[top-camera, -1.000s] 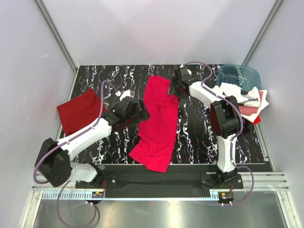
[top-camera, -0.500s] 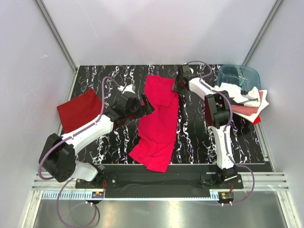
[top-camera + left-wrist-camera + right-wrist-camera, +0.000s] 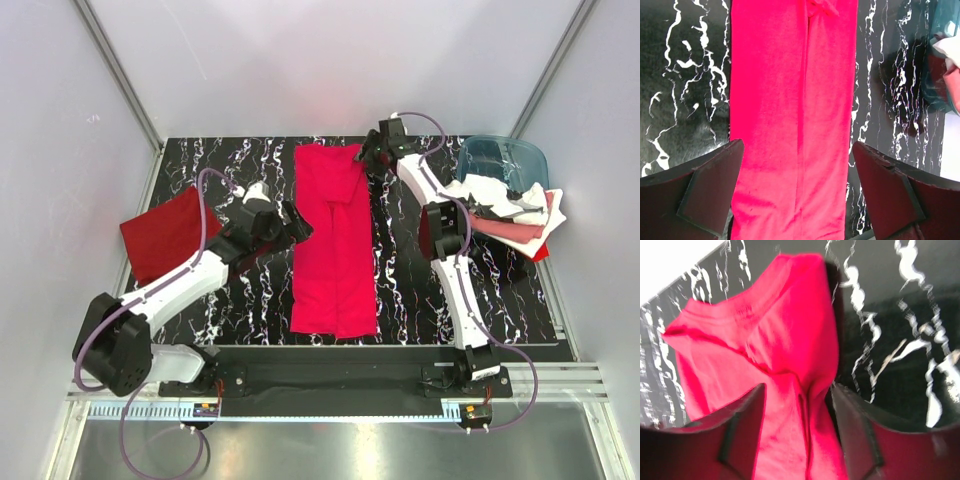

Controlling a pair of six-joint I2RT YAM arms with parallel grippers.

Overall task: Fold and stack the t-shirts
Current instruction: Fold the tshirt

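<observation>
From the top external view, the crimson t-shirt (image 3: 335, 250) was seen laid out as a long, narrow strip down the middle of the table (image 3: 410, 300). A dark red t-shirt (image 3: 160, 235) was set flat at the left. A pile of t-shirts (image 3: 515, 210) was heaped at the right, against the blue tub (image 3: 500, 158). The left gripper (image 3: 297, 222) was held just beside the strip's left edge. The right gripper (image 3: 370, 160) was placed at its far right corner.

In the left wrist view, the left gripper's fingers (image 3: 710, 192) were spread wide. Nothing was held between them, and the strip was seen below, smooth apart from a lengthwise crease.

In the right wrist view, bunched crimson cloth was seen rising between the right gripper's fingers (image 3: 860, 440). It was not clamped, only lying between them.

Trouble could be expected at that far corner. If cloth were to catch there, the neat strip would likely be dragged askew when the arm was drawn away. A crosswise fold started with only one end held could also be skewed, since soft cloth slides easily on a smooth table.

No brand, label or writing could be read in any view.
</observation>
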